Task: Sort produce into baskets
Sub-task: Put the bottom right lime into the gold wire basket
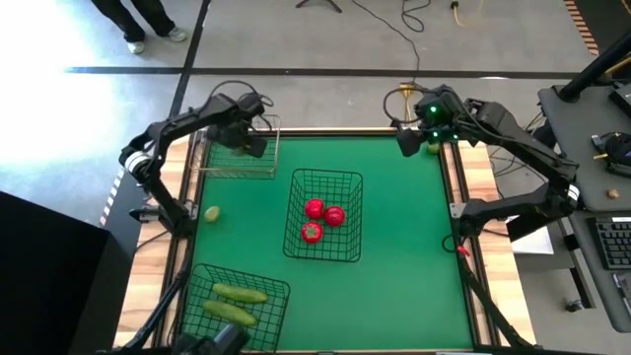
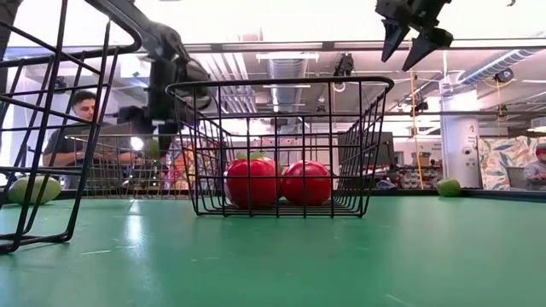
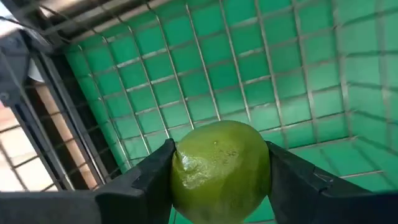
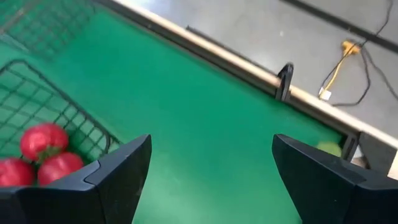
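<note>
My left gripper [image 1: 248,144] is at the table's far left, above the pale wire basket [image 1: 237,158], shut on a yellow-green lime [image 3: 219,167]. My right gripper [image 1: 408,140] is open and empty, high above the table's far right [image 2: 413,41]. A second lime [image 1: 432,148] lies on the table by the far right corner, just beyond it, and shows in the right wrist view [image 4: 329,148]. A third lime [image 1: 211,213] lies on the table at the left. Three red tomatoes [image 1: 323,217] sit in the middle black basket [image 1: 325,179]. Two cucumbers [image 1: 237,301] lie in the near-left black basket [image 1: 278,288]. My left gripper pinches the lime's two opposite sides [image 3: 180,168] between its two fingers [image 3: 152,177]. The fingers come from above, slanting down into the pale basket. The lime is lifted clear of the basket's grid floor [image 3: 249,74].
The green mat [image 1: 394,256] lies bare on the right and near side. The table has a wooden rim [image 4: 249,67]. A person [image 2: 81,128] sits beyond the far edge, and a side table with gear [image 1: 601,148] stands at the right.
</note>
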